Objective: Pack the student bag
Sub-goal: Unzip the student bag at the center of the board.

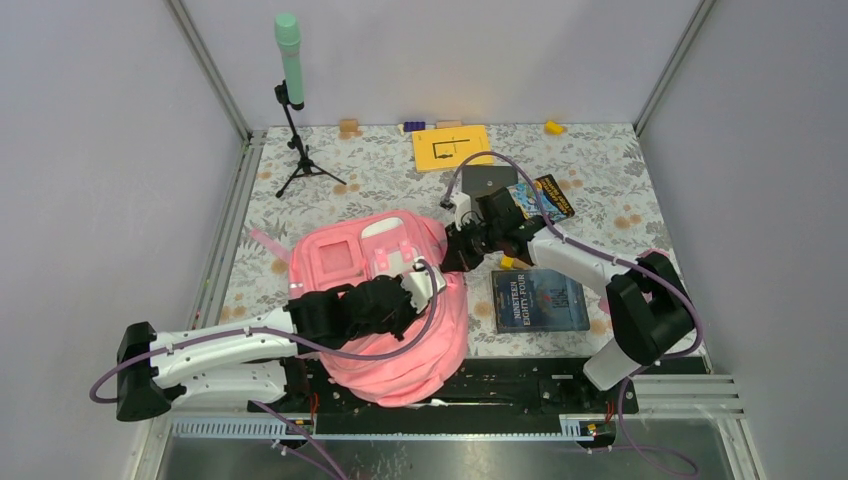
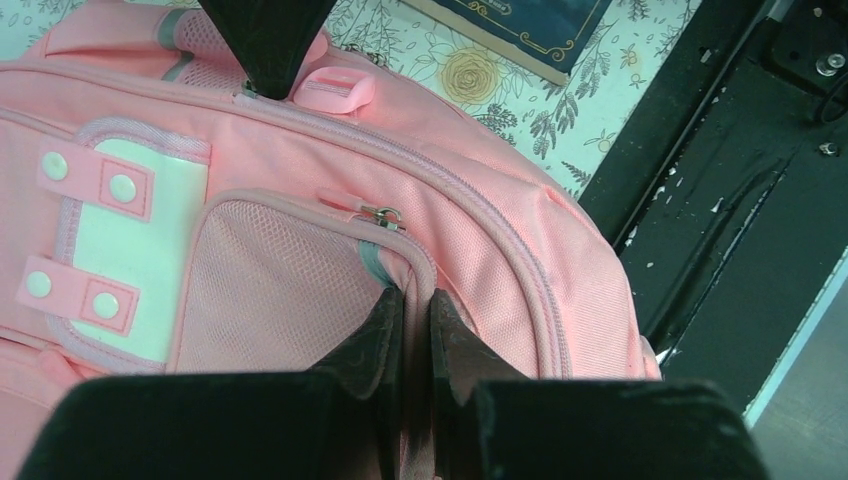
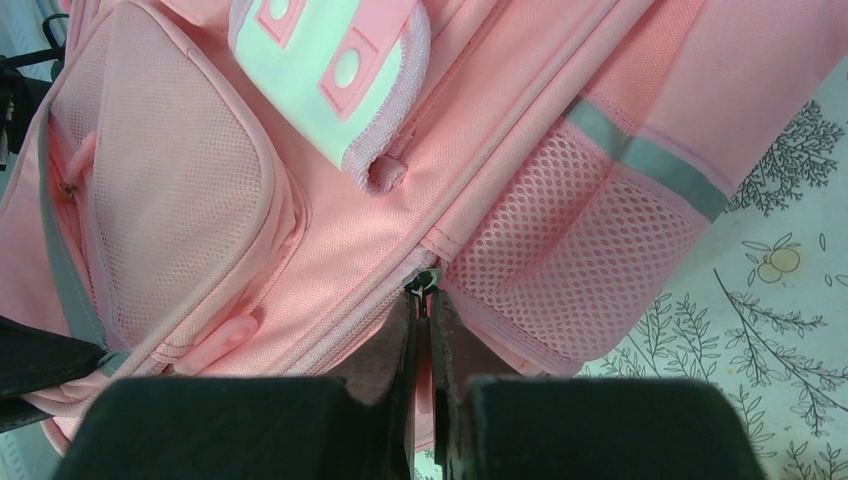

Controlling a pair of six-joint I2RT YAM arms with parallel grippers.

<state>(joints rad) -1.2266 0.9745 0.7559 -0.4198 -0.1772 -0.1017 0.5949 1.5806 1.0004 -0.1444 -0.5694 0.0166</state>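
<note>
A green-headed microphone (image 1: pixel 288 45) on its tripod stands at the far left of the flowered table. Right of it, left of centre, the student bag (image 1: pixel 400 350) lies face up, one end spilling over the black mounting rail (image 1: pixel 520 385) at the near edge. The left gripper (image 2: pixel 410 296) is clenched at the corner of the bag's mesh front pocket (image 2: pixel 270 290) and appears to pinch the fabric there. The right gripper (image 3: pixel 425 300), at the bag's right edge, is clamped on what looks like the zip pull (image 3: pixel 425 282) of the main zip beside the mesh side pocket. The risk, on this evidence, is that the small pull slips out of the fingertips. The soft bag might also drag along instead of the zip running, if the left arm's pinch is too slight to anchor it. A hard tug could slide it further off the near edge. To the right lie a yellow card (image 1: pixel 452 147) with a black line drawing, a book (image 1: pixel 552 196) whose yellow lettering is too small to read, and a dark blue book (image 1: pixel 540 300) titled "NINETEEN EIGHTY-FOUR". All three remain outside the bag.
</note>
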